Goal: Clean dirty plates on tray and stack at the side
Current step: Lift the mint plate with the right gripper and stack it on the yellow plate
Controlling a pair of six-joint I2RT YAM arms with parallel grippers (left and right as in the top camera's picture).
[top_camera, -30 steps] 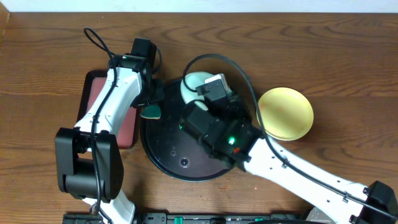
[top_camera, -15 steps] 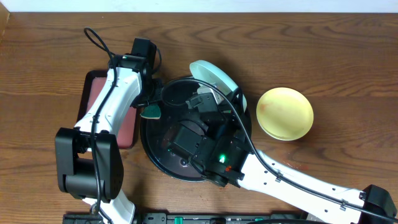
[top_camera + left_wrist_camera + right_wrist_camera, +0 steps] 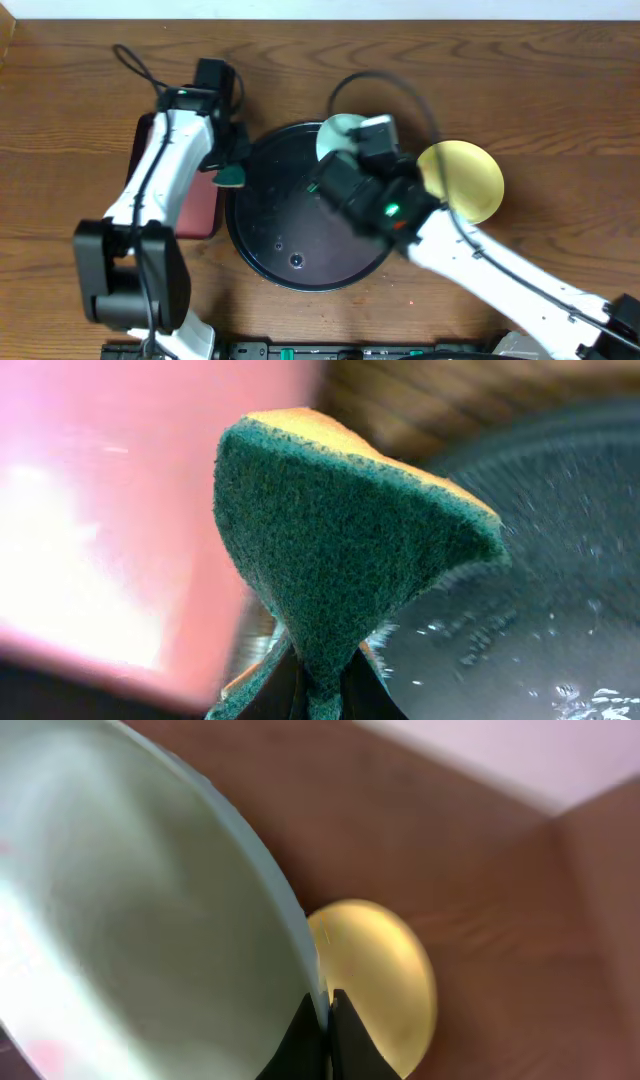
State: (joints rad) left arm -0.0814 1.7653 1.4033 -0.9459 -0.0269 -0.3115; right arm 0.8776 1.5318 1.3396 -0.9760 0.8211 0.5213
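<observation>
My right gripper (image 3: 327, 1020) is shut on the rim of a pale mint-green plate (image 3: 130, 920) and holds it above the back right of the black tray (image 3: 290, 250); from overhead only part of that plate (image 3: 336, 135) shows behind the wrist. A pale yellow plate (image 3: 462, 180) lies on the wood to the right of the tray; it also shows in the right wrist view (image 3: 375, 980). My left gripper (image 3: 322, 695) is shut on a green and yellow sponge (image 3: 330, 540), at the tray's left rim (image 3: 232, 177). A third plate is out of view.
A rectangular red tray (image 3: 195, 205) lies left of the black tray, under my left arm. Water drops dot the black tray's floor (image 3: 540, 590). Bare wood tabletop (image 3: 560, 100) lies to the right and back.
My right arm has swung right and back with the mint plate, off the tray's middle toward the yellow plate. My left arm has shifted slightly left with the sponge.
</observation>
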